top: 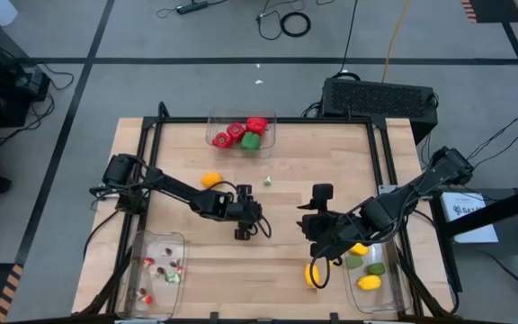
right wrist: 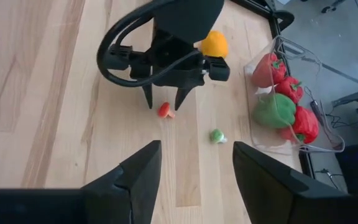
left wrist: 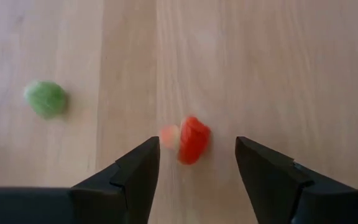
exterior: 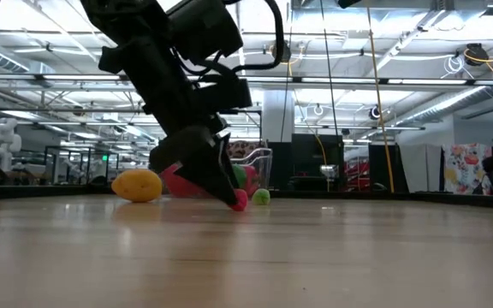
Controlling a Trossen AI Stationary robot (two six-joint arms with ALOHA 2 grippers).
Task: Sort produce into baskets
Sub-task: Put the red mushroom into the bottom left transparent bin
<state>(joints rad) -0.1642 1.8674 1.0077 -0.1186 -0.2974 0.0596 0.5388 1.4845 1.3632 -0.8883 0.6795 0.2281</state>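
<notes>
My left gripper (left wrist: 196, 163) is open and points down at mid-table (top: 246, 214). Its two fingers stand on either side of a tiny red bit (left wrist: 192, 139) with a pale end, which lies on the wood. A gap shows on each side of the bit. The bit also shows in the right wrist view (right wrist: 165, 111) and in the low view (exterior: 240, 201). A tiny green bit (left wrist: 45, 98) lies apart from it (right wrist: 216, 135). My right gripper (right wrist: 194, 155) is open and empty above the table's right part (top: 311, 227).
A clear basket (top: 270, 126) at the far edge holds red and green peppers. A basket at the near left (top: 180, 241) holds tiny bits. A basket at the near right (top: 394, 301) holds lemons and limes. One lemon (top: 211, 180) lies behind my left arm, another (top: 313, 274) beside the right basket.
</notes>
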